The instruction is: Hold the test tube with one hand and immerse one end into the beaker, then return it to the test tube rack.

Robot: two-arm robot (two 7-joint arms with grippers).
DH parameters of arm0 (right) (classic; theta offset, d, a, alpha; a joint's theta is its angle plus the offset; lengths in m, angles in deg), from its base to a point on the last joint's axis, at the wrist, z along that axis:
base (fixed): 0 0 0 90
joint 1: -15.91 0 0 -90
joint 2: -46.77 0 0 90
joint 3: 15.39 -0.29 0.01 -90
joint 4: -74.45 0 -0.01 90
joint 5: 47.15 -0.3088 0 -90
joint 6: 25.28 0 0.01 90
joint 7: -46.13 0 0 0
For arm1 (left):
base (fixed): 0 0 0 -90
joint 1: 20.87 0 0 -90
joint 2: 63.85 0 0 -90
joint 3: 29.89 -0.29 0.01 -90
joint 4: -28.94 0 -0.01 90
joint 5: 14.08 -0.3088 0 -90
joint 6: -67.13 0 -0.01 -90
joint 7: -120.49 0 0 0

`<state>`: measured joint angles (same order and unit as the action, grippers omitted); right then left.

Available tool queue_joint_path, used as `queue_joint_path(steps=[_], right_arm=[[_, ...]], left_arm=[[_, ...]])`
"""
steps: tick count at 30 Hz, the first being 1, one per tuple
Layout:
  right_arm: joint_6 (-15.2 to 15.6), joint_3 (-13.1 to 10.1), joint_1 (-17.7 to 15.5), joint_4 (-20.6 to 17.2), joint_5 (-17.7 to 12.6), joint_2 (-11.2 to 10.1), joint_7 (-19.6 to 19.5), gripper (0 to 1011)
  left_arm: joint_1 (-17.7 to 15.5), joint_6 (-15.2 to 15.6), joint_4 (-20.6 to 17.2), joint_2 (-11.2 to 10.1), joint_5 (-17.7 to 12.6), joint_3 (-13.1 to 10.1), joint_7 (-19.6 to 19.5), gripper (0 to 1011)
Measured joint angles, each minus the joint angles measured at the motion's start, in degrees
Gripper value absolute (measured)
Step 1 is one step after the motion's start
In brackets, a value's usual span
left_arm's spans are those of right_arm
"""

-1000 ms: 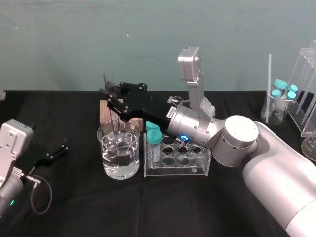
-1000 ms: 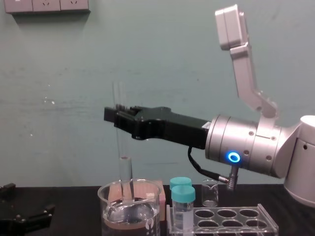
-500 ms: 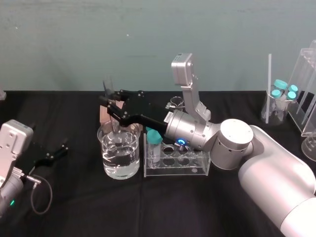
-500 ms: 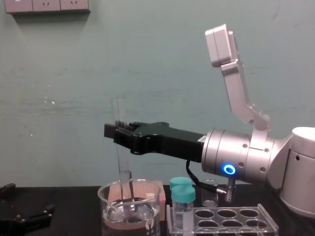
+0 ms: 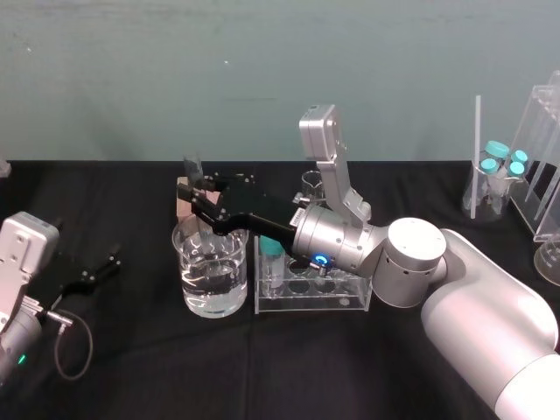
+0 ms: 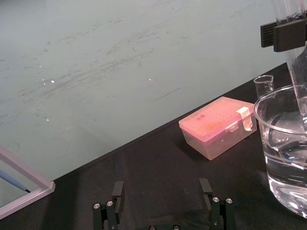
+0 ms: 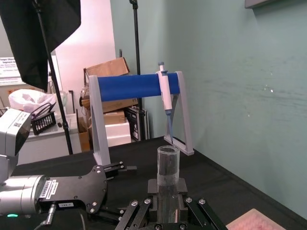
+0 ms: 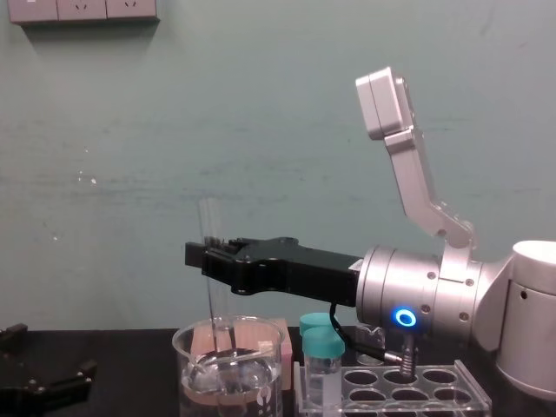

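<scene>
The right gripper (image 5: pixel 206 196) reaches in from the right, over the test tube rack (image 5: pixel 352 298) to a spot above the beaker (image 5: pixel 213 278). Its fingers (image 8: pixel 201 257) are clamped on the test tube (image 8: pixel 208 224). The grip sits on the upper part of the tube, so a short length with the open mouth stands above the fingers and the longer part hangs below them. In the right wrist view the tube (image 7: pixel 168 168) rises from between the two black fingers (image 7: pixel 139 209), pinched on both sides.

The tube is close to upright, leaning slightly. Its lower end is inside the beaker (image 8: pixel 230 375), below the rim. The beaker holds clear liquid, but whether the tube's tip is in it cannot be told.

The rack stands on the black tabletop (image 5: pixel 262 367) just beside the beaker, on its right, with teal-capped vials (image 8: pixel 323 349) in the holes nearest the beaker. A pink box (image 6: pixel 218 125) lies behind the beaker.

The left gripper (image 5: pixel 107 265) rests low at the left of the tabletop, well apart from the beaker — its fingers (image 6: pixel 117 189) are spread apart and hold nothing.
</scene>
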<state>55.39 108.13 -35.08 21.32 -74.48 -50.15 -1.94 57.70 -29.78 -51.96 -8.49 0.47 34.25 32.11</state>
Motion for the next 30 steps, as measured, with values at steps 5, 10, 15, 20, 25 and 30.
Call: queue_joint_path(steps=[5, 10, 15, 20, 25, 30], right_arm=[[0.36, -0.10, -0.19, 0.19, 0.09, -0.01, 0.00, 230], [0.53, -0.18, -0.32, 0.36, 0.21, -0.05, -0.02, 230], [0.65, -0.22, -0.38, 0.63, 0.31, -0.01, -0.03, 230], [0.86, -0.24, -0.48, 0.71, 0.34, 0.01, 0.00, 230], [0.98, -0.26, -0.58, 0.75, 0.34, 0.01, 0.06, 230], [1.15, -0.32, -0.63, 0.71, 0.34, 0.02, 0.08, 230]], left_arm=[[0.00, 0.00, 0.00, 0.00, 0.00, 0.00, 0.00, 1000], [0.00, 0.00, 0.00, 0.00, 0.00, 0.00, 0.00, 1000], [0.00, 0.00, 0.00, 0.00, 0.00, 0.00, 0.00, 1000], [0.00, 0.00, 0.00, 0.00, 0.00, 0.00, 0.00, 1000], [0.00, 0.00, 0.00, 0.00, 0.00, 0.00, 0.00, 1000], [0.00, 0.00, 0.00, 0.00, 0.00, 0.00, 0.00, 1000]])
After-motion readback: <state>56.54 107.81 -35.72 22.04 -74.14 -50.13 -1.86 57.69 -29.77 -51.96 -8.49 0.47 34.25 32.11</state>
